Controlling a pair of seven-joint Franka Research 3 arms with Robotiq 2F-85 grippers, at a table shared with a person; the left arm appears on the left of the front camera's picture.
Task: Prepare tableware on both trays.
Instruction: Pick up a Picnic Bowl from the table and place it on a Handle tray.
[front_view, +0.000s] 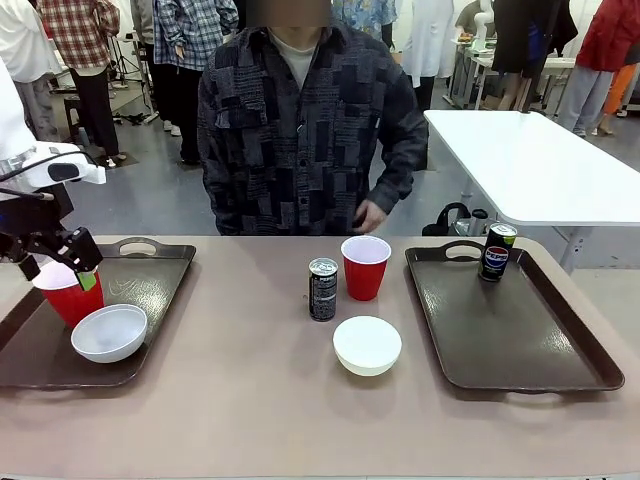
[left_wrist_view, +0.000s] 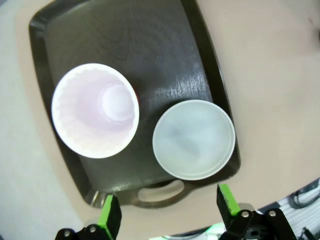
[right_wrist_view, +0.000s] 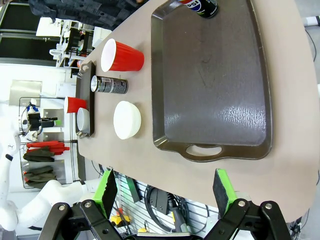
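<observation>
Brown plastic, dark, rectangular, raised rim, cut-out end handles: L tray (front_view: 150, 290), lower left of front frame, flat on tan bench (front_view: 250, 410).
- On it: red cup (front_view: 70, 300), ribbed plastic, white inside, upright, at tray's left part.
- On it: white bowl (front_view: 110, 333), small, round, just right of cup and nearer frame bottom. L wrist view shows a slim gap btwn the two rims.

R tray (front_view: 520, 340): matching item, right of frame.
- On it: logo can (front_view: 496, 251), slim, dark, red-blue round emblem, upright, upper-right corner of tray by the handle.

Bench ctr, btwn trays:
- ctr can (front_view: 322, 289), slim, dark w/ pale print, upright.
- 2nd red cup (front_view: 364, 267), upright, white inside, just right of ctr can, not touching.
- 2nd white bowl (front_view: 367, 344), below both in frame, apart from them.

L hand (left_wrist_view: 167, 197): green pads spread wide, nothing held; over L tray's handle end, in front view by the red cup's rim.

R hand (right_wrist_view: 164, 179): spread wide, nothing held; off bench edge, near R tray's handle.

Person's hand (front_view: 370, 215): upper ctr, at far bench edge.
</observation>
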